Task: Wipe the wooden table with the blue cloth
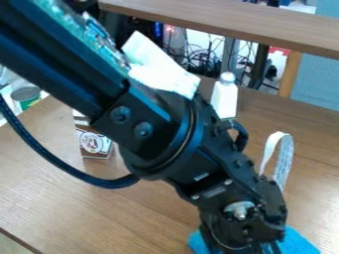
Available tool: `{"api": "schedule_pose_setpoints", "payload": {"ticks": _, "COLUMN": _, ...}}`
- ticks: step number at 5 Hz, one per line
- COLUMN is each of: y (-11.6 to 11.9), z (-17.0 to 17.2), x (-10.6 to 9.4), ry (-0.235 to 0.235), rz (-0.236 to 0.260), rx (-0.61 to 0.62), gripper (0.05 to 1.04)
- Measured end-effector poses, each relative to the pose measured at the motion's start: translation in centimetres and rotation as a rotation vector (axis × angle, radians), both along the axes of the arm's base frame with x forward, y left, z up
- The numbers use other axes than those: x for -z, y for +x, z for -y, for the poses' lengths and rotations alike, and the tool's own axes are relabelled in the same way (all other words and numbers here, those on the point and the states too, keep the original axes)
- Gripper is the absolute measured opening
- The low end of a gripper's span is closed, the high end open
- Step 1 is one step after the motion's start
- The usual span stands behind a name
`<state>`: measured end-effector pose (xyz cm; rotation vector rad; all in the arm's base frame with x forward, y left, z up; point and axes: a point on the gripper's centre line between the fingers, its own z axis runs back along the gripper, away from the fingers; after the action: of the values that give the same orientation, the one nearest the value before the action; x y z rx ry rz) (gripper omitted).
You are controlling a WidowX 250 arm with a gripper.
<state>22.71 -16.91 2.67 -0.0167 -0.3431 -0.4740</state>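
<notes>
The black gripper [245, 238] hangs at the bottom edge, right of centre, with its lower end cut off by the frame. Blue cloth-like material [295, 242] lies at the gripper's lower end and shows on both sides of it; whether it is held cannot be told. Behind the arm stands a white bottle [225, 98] with a rounded cap. A small brown and white carton [94, 144] stands left of the arm, partly hidden by it.
A white ribbon cable [283, 161] loops up beside the wrist. A green can [26, 97] is at the left edge. A wooden shelf [232, 22] crosses the top, with tangled cables behind the wooden table [99, 203]. A black cable curves left of the arm.
</notes>
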Motion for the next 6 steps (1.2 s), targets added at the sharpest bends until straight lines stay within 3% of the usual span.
{"api": "schedule_pose_setpoints", "payload": {"ticks": 1, "y": 0.5, "z": 0.2, "x": 0.2, "ry": 0.002, "rz": 0.003, "rx": -0.001, "gripper": 1.004}}
{"api": "schedule_pose_setpoints", "payload": {"ticks": 2, "y": 2.6, "z": 0.3, "x": 0.1, "ry": 0.006, "rz": 0.035, "rx": -0.010, "gripper": 1.004}}
{"api": "schedule_pose_setpoints", "payload": {"ticks": 3, "y": 5.5, "z": -0.3, "x": -0.5, "ry": 0.022, "rz": 0.059, "rx": -0.049, "gripper": 1.004}}
{"api": "schedule_pose_setpoints", "payload": {"ticks": 4, "y": 9.8, "z": -0.8, "x": -1.6, "ry": 0.031, "rz": 0.094, "rx": -0.079, "gripper": 1.003}}
{"api": "schedule_pose_setpoints", "payload": {"ticks": 6, "y": 16.9, "z": -3.0, "x": -1.4, "ry": 0.012, "rz": 0.057, "rx": -0.151, "gripper": 1.001}}
